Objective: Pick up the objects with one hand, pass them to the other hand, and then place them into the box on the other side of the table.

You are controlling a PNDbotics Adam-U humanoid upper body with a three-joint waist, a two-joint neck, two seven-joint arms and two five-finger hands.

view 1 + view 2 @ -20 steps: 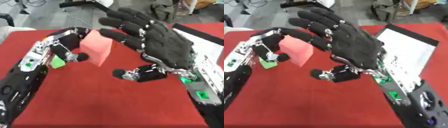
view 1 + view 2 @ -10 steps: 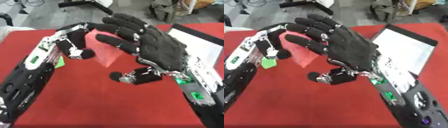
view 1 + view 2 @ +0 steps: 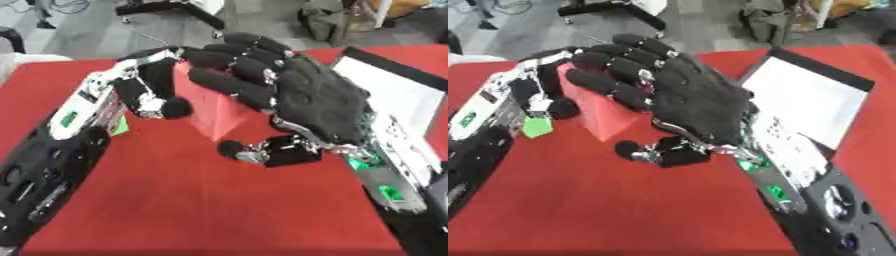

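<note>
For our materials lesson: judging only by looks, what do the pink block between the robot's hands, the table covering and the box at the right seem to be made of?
The pink block: probably foam or painted wood; matte, flat faces, crisp edges, no glare.
The table covering: likely red cloth or felt; dull, even, no reflections.
The box: possibly cardboard or plastic; thin dark rim, smooth white inside. Unclear which.

The left hand (image 3: 144,95) is reaching in from the lower left of the frame toward upper centre, its fingers curling inward. The right hand (image 3: 697,107) is stretching across from the lower right, back upward, its fingers extending leftward over the left hand's fingertips, thumb (image 3: 636,149) hanging below.
</note>
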